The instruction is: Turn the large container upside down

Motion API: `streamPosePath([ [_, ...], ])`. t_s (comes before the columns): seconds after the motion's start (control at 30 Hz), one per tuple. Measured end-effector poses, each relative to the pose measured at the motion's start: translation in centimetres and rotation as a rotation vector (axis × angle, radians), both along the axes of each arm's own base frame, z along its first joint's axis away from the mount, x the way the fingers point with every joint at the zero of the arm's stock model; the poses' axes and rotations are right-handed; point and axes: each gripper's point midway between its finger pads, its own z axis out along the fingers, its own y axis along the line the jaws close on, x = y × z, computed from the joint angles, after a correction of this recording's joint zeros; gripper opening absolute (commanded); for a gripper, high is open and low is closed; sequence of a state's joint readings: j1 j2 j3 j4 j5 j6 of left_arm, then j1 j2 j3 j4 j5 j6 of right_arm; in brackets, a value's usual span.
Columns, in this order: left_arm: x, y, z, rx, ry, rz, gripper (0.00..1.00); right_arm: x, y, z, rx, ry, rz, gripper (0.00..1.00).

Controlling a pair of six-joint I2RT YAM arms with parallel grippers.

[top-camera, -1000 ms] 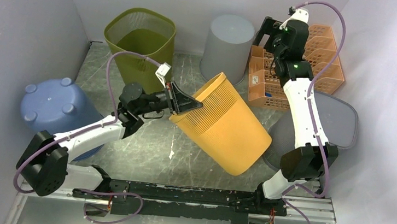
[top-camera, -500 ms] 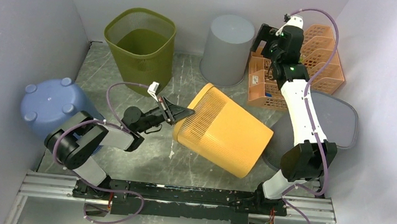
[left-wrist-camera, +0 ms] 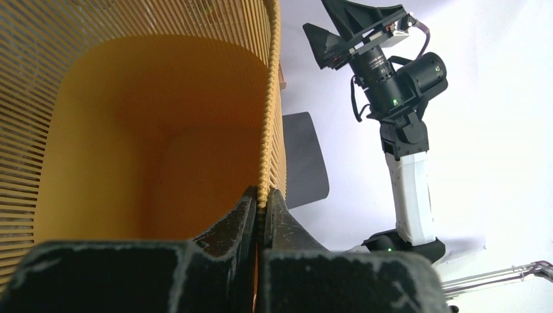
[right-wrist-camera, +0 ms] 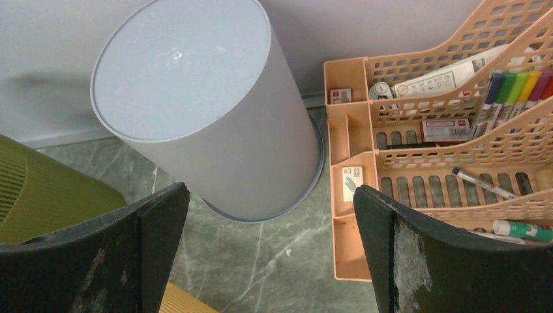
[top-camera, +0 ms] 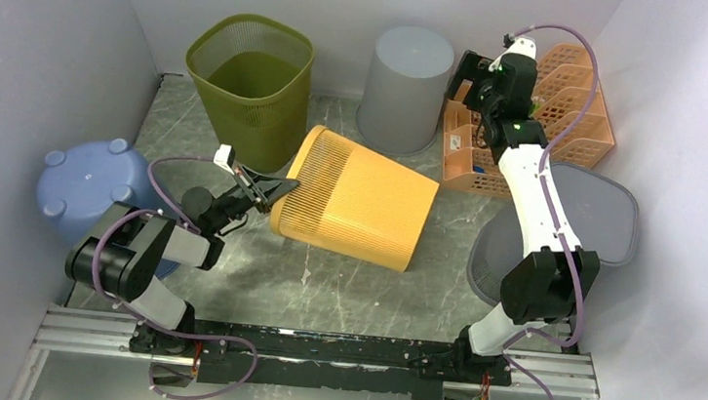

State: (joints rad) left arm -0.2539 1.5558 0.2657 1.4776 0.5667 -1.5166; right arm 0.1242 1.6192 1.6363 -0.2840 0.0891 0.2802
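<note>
Marbled tabletop (top-camera: pixel 342 287) between pale walls (top-camera: pixel 33 32); left claw (left-wrist-camera: pixel 262 208) tight on the rim of the tipped yellow basket (top-camera: pixel 359 205), right claw (right-wrist-camera: pixel 269 189) wide.

no legible text anywhere

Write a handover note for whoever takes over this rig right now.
Left gripper: shut on the rim of the yellow basket.
Right gripper: open, holding nothing, raised over the grey bin and orange organiser at the back.
Yellow basket: tipped on its side mid-table, mouth towards the left arm, base towards the right arm.
Done: rim grasped, basket halfway over.
Left: roll it on until the mouth faces down on the table, then release.
</note>
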Motion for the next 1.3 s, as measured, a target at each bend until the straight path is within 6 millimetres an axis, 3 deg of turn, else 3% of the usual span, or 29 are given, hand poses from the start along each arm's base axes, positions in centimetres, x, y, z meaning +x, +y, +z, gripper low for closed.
streamPosePath([
  [0.3,0.3,1.1,-0.2,-0.022,0.044,-0.018,0.07,-0.3,0.0,-2.0,-0.004,0.037,0.000,1.00],
  [0.47,1.2,1.2,2.3,-0.065,0.003,-0.013,0.07,-0.5,-0.1,-2.9,-0.005,0.053,-0.001,1.00],
  [0.63,1.0,-1.0,4.6,-0.117,-0.030,-0.010,0.07,-0.5,-0.7,-2.7,0.001,0.045,-0.011,1.00],
  [0.9,1.4,-3.8,4.9,-0.169,0.015,-0.021,0.07,-0.4,-1.6,-2.4,0.013,0.034,-0.023,1.00],
  [1.17,2.3,-10.1,6.6,-0.210,-0.007,-0.096,0.07,-0.4,-1.9,-2.4,0.015,0.031,-0.026,1.00],
  [1.3,2.0,-11.4,5.9,-0.211,0.017,-0.121,0.07,-0.4,-2.2,-2.7,0.015,0.035,-0.031,1.00],
])
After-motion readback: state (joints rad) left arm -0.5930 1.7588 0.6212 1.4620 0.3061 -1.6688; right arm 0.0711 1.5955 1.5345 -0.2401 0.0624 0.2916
